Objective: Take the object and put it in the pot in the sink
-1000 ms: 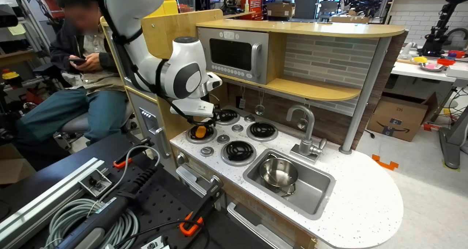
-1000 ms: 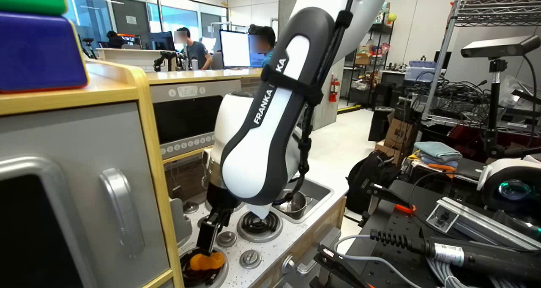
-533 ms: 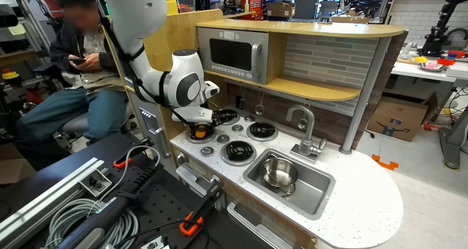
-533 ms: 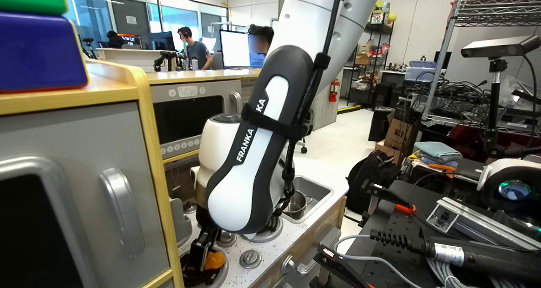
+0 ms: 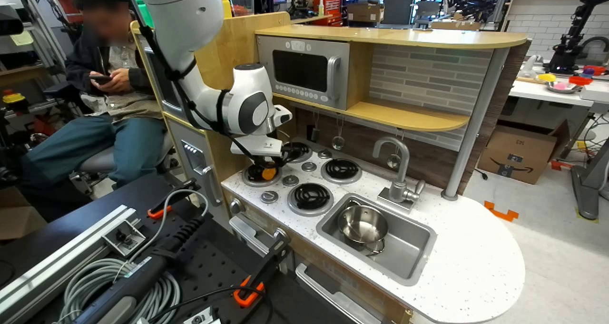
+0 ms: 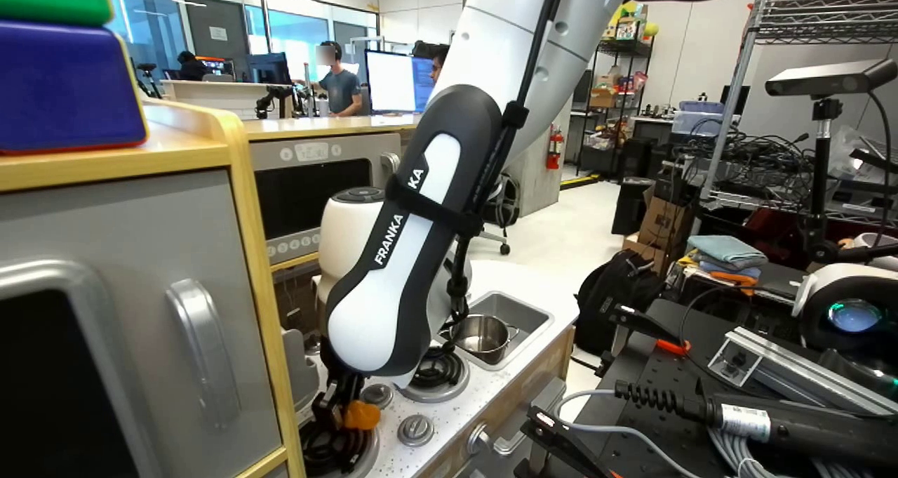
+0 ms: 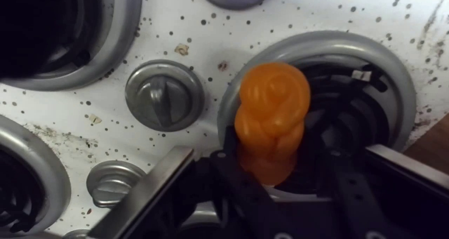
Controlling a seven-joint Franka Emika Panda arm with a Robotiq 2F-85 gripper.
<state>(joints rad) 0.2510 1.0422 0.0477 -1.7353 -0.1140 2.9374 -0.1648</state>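
Note:
The object is a lumpy orange toy [image 7: 273, 102], held upright in the wrist view, with its lower part in shadow between dark fingers. My gripper [image 7: 268, 144] is shut on it from both sides. In an exterior view the orange toy [image 6: 361, 415] is at the front burner beside the tall cabinet, partly behind the gripper's black fingers [image 6: 327, 409]. A steel pot [image 5: 363, 224] with loop handles sits upright in the grey sink [image 5: 409, 260], to the far side of the burners from my gripper. Its visible inside looks bare.
Several burners, among them a near one [image 5: 309, 198], and knobs such as this knob [image 7: 165, 95] lie between gripper and sink. A faucet [image 5: 402, 169] rises behind the sink. A microwave [image 5: 304, 72] and shelf [image 5: 409, 117] overhang the back; the tall cabinet [image 6: 140, 309] stands close beside the arm.
The gripper came down around the orange toy and closed on it. Toy and gripper have since shifted slightly toward the sink side.

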